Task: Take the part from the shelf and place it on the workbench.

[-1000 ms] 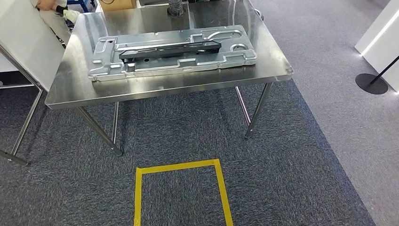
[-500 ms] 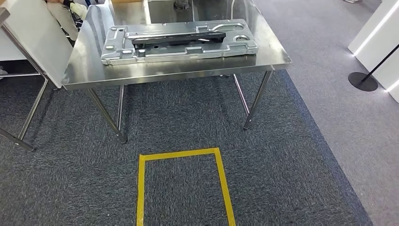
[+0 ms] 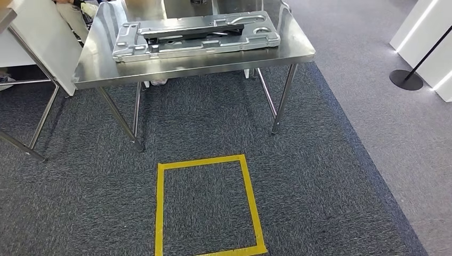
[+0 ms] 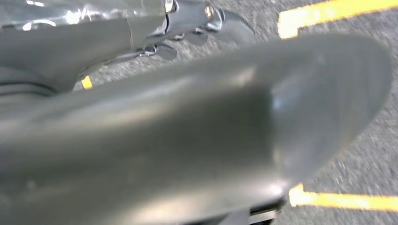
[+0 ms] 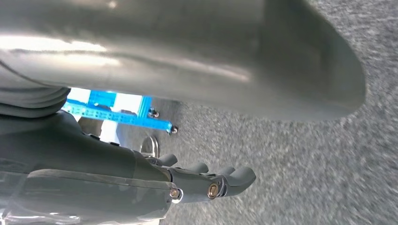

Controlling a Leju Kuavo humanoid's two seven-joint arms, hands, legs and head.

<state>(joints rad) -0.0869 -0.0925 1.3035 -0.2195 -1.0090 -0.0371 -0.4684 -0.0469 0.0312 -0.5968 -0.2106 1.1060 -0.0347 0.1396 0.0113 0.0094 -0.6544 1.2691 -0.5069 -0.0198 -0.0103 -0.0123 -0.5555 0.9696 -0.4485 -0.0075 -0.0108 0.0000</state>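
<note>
The flat stamped silver metal part (image 3: 194, 33) lies on the steel worktop (image 3: 186, 66), upper frame; left robot hand (image 4: 197, 28) and right robot hand (image 5: 206, 180) hold nothing, fingers loosely curled.

I see a workshop or factory demo hall. A steel workbench (image 3: 192, 66) stands in the upper middle, carrying a pressed metal panel (image 3: 194, 34). Grey carpet tiles (image 3: 320, 176) bear a yellow tape square (image 3: 208, 205), and a barrier post (image 3: 408, 77) stands at the upper right.

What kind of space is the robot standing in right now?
Probably a factory-style demo or test area: a stainless steel workbench carrying a large stamped grey metal panel, a yellow tape square marking a standing spot on grey carpet, and a black stanchion base.
</note>
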